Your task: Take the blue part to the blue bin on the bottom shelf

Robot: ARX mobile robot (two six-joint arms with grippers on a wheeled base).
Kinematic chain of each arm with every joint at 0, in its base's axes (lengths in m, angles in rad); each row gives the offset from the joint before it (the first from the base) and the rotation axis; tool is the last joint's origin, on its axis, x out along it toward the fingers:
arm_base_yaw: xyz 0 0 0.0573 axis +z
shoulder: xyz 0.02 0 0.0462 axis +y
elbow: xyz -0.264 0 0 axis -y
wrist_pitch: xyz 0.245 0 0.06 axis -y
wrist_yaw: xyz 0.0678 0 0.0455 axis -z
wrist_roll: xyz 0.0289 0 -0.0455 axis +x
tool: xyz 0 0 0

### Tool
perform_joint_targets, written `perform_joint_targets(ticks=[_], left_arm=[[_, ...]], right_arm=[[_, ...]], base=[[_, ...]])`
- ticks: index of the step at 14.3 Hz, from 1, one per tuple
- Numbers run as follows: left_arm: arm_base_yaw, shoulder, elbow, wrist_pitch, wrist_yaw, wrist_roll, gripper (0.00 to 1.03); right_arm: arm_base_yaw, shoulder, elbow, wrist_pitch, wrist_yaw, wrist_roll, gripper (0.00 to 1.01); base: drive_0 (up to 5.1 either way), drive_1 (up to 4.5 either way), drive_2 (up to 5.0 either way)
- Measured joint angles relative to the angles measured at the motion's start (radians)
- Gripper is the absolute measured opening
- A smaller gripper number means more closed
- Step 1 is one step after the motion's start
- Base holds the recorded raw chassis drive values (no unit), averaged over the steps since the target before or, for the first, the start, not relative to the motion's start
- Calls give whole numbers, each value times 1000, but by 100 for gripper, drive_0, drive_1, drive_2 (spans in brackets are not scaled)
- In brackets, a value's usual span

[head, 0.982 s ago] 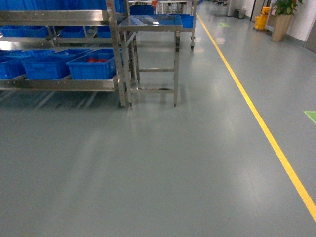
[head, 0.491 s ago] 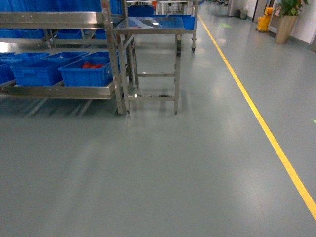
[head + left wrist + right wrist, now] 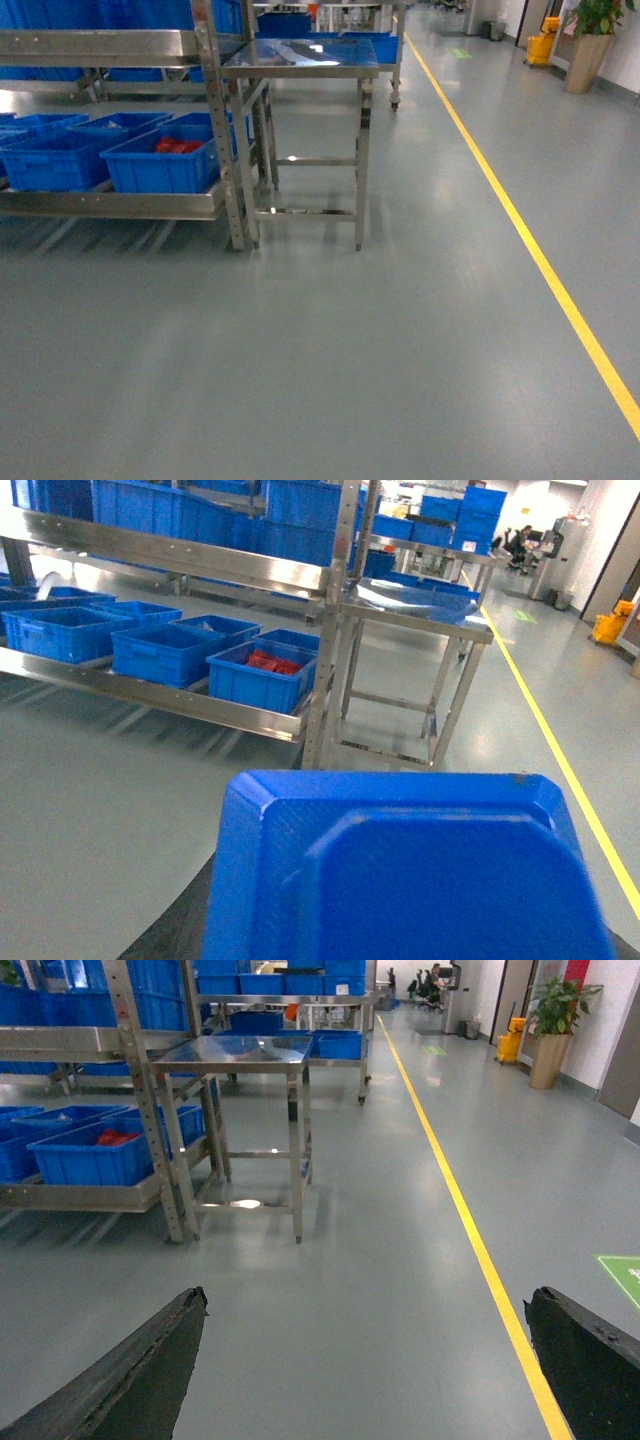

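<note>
A large blue part [image 3: 400, 880] fills the bottom of the left wrist view, and my left gripper [image 3: 395, 935] is shut on it. A dark finger [image 3: 175, 928] shows on each side of the part. The bottom shelf [image 3: 110, 203] of the steel rack is ahead on the left, some way off across the floor. It carries several blue bins; the nearest blue bin [image 3: 165, 165] holds red pieces, and another blue bin [image 3: 55, 160] stands to its left. My right gripper [image 3: 365, 1360] is open over bare floor. Neither gripper appears in the head view.
A plain steel table [image 3: 300, 65] stands right of the rack's perforated upright [image 3: 222, 130]. A yellow floor line [image 3: 520, 230] runs along the right. An upper shelf [image 3: 100, 45] holds more blue bins. A potted plant [image 3: 590, 40] stands far right.
In the head view the rack and the table have grown larger and slid lower, so the robot has rolled closer to them.
</note>
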Motion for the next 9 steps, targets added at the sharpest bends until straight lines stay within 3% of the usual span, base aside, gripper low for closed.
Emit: perform_joint_targets(ticks=[9], left_arm=[[0,-1,0,-2,0,0,43]], right_arm=[[0,0,0,1,0,0,98]], base=[[-17,407,-441]])
